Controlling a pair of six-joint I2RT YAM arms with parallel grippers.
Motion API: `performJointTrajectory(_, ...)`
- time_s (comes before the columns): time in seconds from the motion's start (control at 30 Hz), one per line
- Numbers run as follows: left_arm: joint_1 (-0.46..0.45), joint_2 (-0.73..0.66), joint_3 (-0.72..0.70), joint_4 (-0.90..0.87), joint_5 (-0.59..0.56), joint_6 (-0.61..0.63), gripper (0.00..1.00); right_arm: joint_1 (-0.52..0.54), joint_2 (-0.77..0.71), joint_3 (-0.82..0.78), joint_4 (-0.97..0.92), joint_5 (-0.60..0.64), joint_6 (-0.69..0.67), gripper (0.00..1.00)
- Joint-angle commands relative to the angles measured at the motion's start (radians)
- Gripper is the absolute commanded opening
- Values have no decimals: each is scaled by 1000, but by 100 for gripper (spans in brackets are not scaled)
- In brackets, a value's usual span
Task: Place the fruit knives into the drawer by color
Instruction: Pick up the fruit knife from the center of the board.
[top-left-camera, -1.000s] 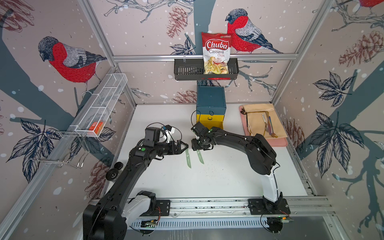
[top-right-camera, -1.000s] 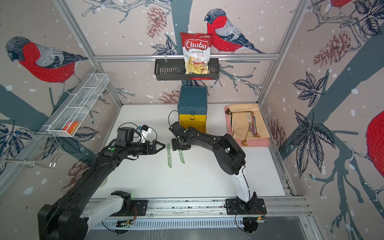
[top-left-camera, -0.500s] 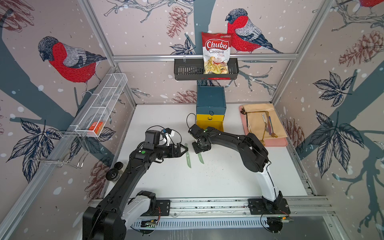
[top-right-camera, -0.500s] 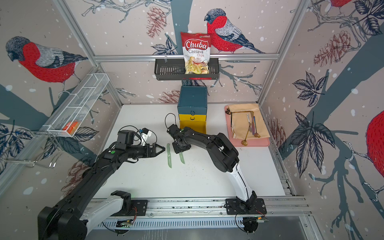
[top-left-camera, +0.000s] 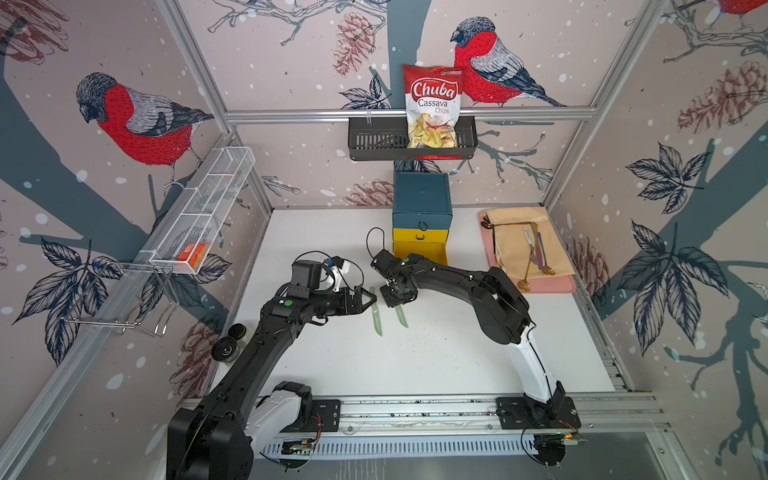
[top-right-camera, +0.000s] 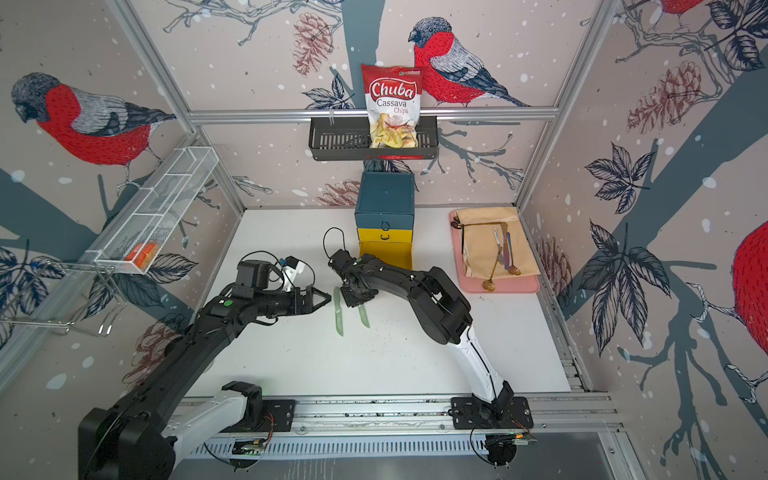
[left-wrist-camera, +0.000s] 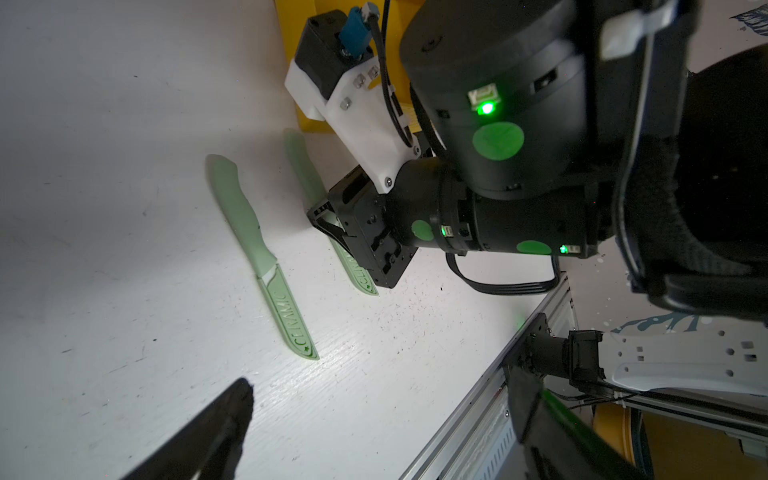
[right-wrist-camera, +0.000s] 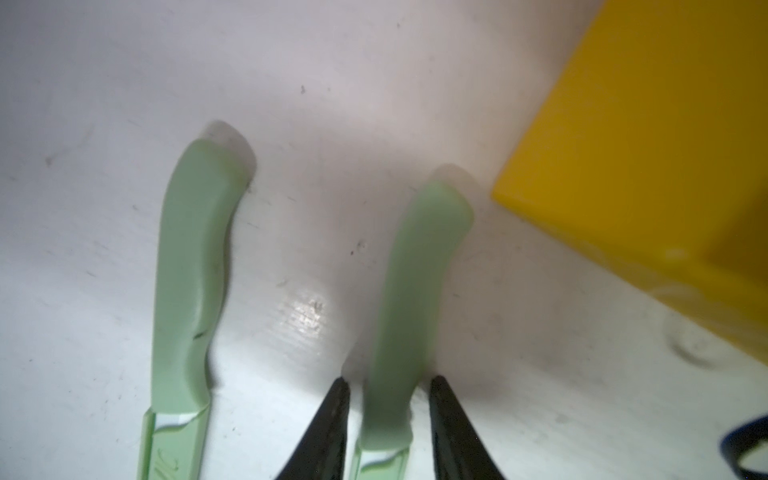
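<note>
Sage green plastic, twice over: two slim fruit knives lie side by side on the white tabletop (top-left-camera: 457, 353), handles pointing toward the small three-drawer chest (top-left-camera: 422, 195) with its dark teal shell and yellow lower drawers. The bottom yellow drawer (top-left-camera: 432, 251) stands pulled out just beyond the handle ends. That likely explains the layout: a matched pair parked a short carry from the compartment meant for that colour. No teal-blue or pink knives show anywhere on the tabletop.

The right hand (right-wrist-camera: 386, 382) is down over one green knife (right-wrist-camera: 411, 282), the one lying closer to the open drawer. Its black fingers (right-wrist-camera: 328, 428) stand astride the base of the handle, where it meets the blade. Thin slivers of tabletop show on either side, so the hand looks set around the handle rather than clamped on it. Taking it there probably keeps the knife balanced when lifted.

The left hand (top-left-camera: 371, 300) hovers empty with its fingers spread wide, just beside the other green knife (top-left-camera: 377, 320), seemingly posted to take that one.

That knife's blade sheath (left-wrist-camera: 286, 316) is embossed "CERAMIC". The red-and-white snack bag (top-left-camera: 434, 108) standing in the black slotted wall basket (top-left-camera: 374, 141) reads "Chuba Cassava Chips".
</note>
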Motion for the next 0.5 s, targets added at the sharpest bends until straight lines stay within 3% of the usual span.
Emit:
performJointTrajectory(0.0,4,3,-4,28,15,3,97,11,16,-13,-74,-27,-10,31)
performJointTrajectory(0.17,3,5,-4,28,18,3,97,12,21,-24,-78,-27,-15,25)
performJointTrajectory(0.47,4,5,-2,26,17,3,97,-3,33,-26,-87,-37,-21,0)
